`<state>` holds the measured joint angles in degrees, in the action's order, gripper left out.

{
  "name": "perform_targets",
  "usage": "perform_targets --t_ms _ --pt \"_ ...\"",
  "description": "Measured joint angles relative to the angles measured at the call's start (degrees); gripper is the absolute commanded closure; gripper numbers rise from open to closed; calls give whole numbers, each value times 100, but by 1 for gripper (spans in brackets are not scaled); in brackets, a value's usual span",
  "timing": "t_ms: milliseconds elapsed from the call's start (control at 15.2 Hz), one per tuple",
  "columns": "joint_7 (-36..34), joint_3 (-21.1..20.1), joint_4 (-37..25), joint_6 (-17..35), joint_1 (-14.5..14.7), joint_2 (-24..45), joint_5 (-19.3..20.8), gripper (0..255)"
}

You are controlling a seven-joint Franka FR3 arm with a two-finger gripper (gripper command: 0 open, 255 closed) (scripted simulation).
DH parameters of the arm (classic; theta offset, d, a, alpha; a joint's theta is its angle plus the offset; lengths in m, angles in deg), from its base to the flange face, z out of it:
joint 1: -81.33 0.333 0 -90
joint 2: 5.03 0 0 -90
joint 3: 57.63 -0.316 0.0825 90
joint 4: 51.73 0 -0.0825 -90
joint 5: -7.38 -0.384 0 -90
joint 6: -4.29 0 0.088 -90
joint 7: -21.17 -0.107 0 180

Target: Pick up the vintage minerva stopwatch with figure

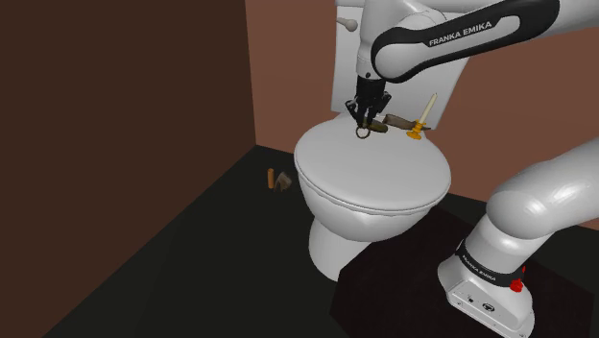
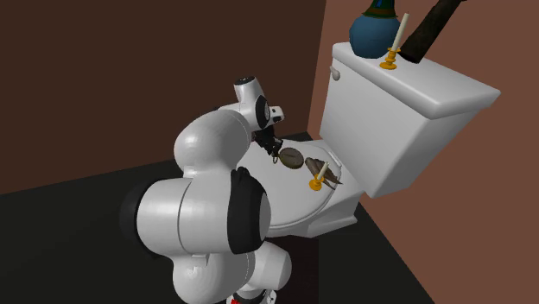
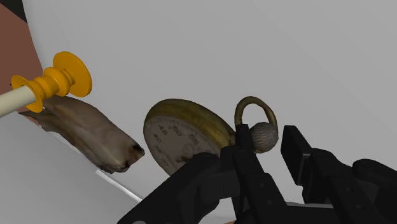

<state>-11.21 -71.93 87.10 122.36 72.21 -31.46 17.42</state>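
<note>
My black two-finger pincer (image 3: 270,141) clasps the round brass-cased stopwatch (image 3: 181,137) by its crown, over the white toilet lid (image 1: 370,178).

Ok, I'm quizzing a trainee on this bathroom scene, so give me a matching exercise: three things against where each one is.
Things:
1 stopwatch
2 blue vase
3 small brown-grey lump

Places:
a on the tank
b on the dark floor
c at the rear of the toilet lid

Pairs: 1-c, 2-a, 3-b
</note>
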Motion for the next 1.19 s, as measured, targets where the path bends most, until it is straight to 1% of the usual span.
perform_targets --t_ms 132,396,1188 --pt "4 2 5 6 -1 -3 0 255" --pt "73 29 -159 -210 -2 -52 -20 255" --pt "290 80 -973 -1107 1 -158 -84 255"
